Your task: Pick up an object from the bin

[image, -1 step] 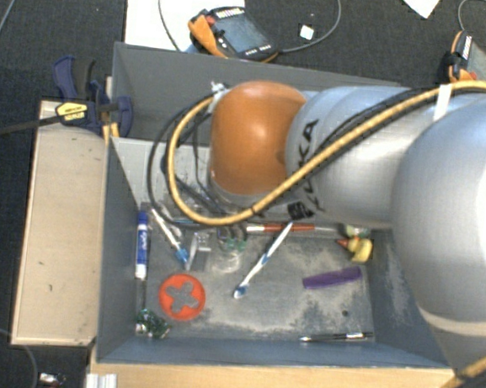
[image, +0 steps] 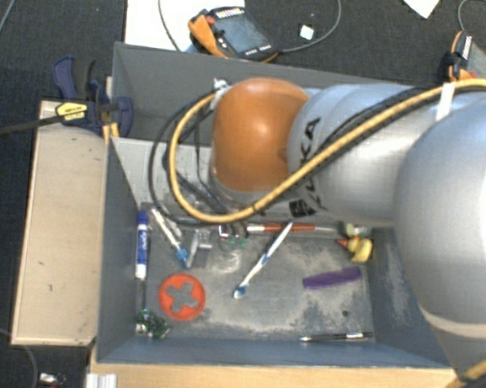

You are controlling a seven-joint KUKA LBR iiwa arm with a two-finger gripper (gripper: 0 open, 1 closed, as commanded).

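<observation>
- A silver strip (image: 169,231) with a small blue bit (image: 183,256) by its end is lying in the back-left of the bin (image: 254,352), just beside the gripper (image: 212,240)
- The gripper is hanging low under the arm's orange cover (image: 252,135); whether it is released or clenched cannot be told
- A white stick (image: 263,258) is slanting just to its right; a red pen (image: 286,227) is lying behind
- An orange disc (image: 183,297) is sitting front-left; a blue marker (image: 142,243) is lying along the left wall; a green bit (image: 153,325) is sitting in the corner
- A purple piece (image: 331,279) and a yellow thing (image: 358,248) are lying well right; a dark pen (image: 336,336) is resting near the front wall
</observation>
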